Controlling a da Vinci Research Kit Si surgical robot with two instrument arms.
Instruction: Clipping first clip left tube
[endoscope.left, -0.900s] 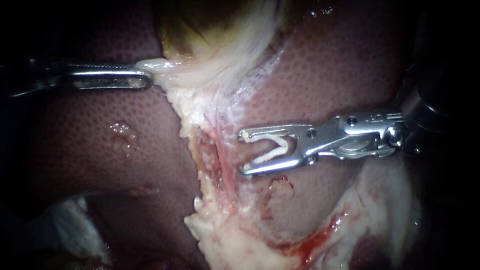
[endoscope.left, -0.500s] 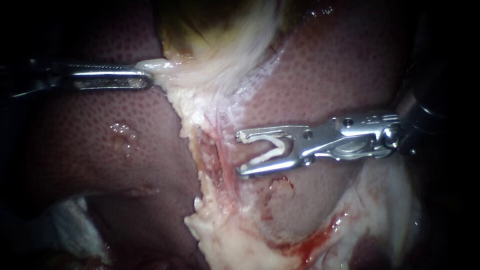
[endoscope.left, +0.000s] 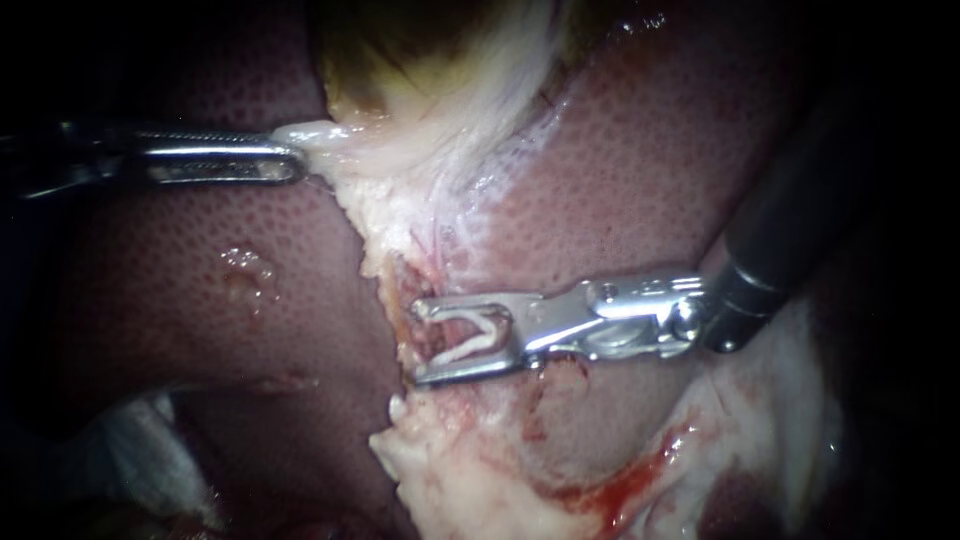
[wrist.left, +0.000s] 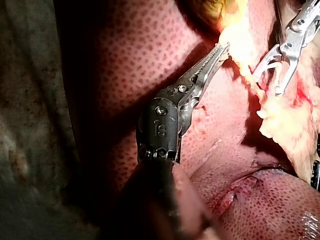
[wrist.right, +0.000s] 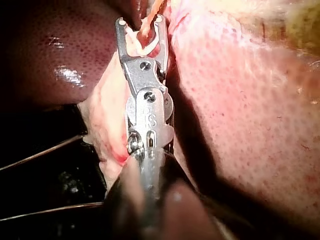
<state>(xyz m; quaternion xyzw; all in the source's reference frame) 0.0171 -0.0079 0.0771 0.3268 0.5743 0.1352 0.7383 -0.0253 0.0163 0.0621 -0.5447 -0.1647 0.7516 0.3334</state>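
Endoscope view: the right instrument (endoscope.left: 420, 342) has its jaws apart. They carry one open white clip (endoscope.left: 462, 350) just short of one tan-orange tube (wrist.right: 146, 29) at centre, and the tube is not yet squeezed. Moving further left should let the clip close squarely across the tube. The left instrument (endoscope.left: 297, 160) has its jaws clamped on pale tissue (endoscope.left: 350, 140) at far left, probably to hold the tube taut and exposed. Count: two instruments, one clip.
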